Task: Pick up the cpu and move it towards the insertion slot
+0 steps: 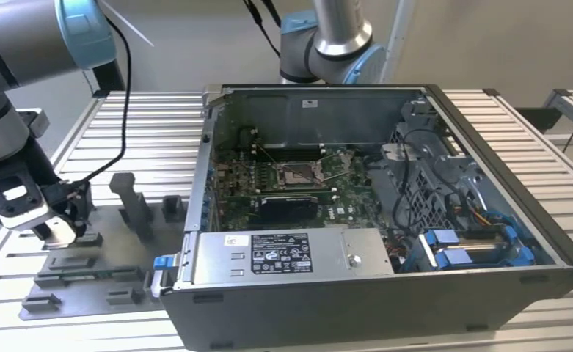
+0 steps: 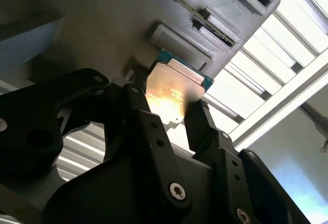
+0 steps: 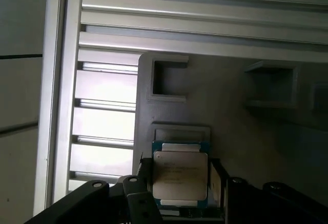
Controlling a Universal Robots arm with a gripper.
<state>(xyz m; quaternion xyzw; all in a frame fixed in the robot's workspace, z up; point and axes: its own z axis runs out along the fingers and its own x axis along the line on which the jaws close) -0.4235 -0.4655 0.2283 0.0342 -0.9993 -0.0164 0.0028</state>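
One gripper (image 1: pixel 59 232) serves this rig. In the exterior view I see it low over the grey fixture plate (image 1: pixel 81 282), at the exterior view's left of the computer case (image 1: pixel 384 293). The case wall stands between it and the insertion slot (image 1: pixel 301 174), which lies open from above.

In the second wrist view, the black fingers (image 2: pixel 202 124) clamp two opposite edges of the cpu (image 2: pixel 171 90).

In the first wrist view, the cpu's other two edges stand free, near a square fixture pocket (image 3: pixel 169 80).
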